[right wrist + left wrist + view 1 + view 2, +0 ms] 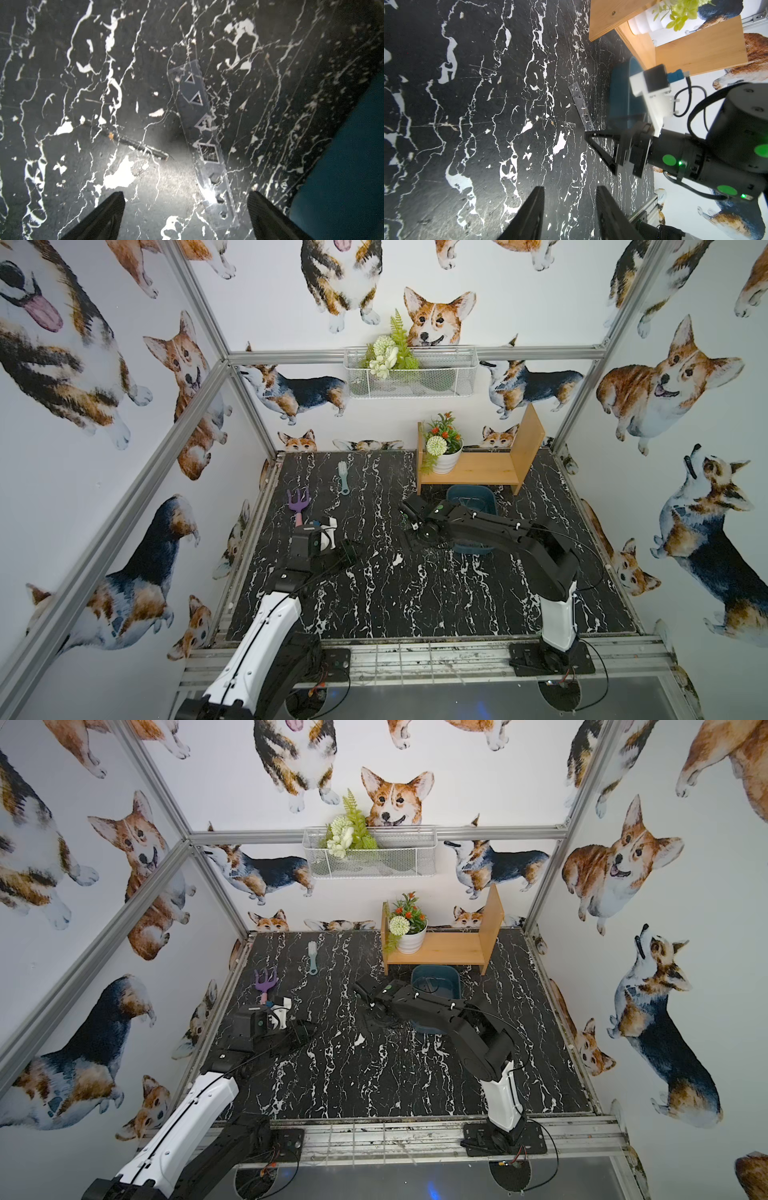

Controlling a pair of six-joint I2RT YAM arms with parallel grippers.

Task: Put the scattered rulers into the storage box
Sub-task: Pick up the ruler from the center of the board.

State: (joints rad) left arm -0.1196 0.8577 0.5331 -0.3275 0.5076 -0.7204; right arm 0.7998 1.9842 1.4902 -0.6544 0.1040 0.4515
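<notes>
No text, label, brand or number can be read anywhere: the clear ruler (pixel 193 110) lying on the black marble tabletop (pixel 52 93) shows only triangle and square cut-outs, no legible figures.

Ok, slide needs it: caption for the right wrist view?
Open right pincer over a clear plastic stencil ruler lying flat on the black marble-patterned tabletop, dark teal plastic storage box nearby.
</notes>
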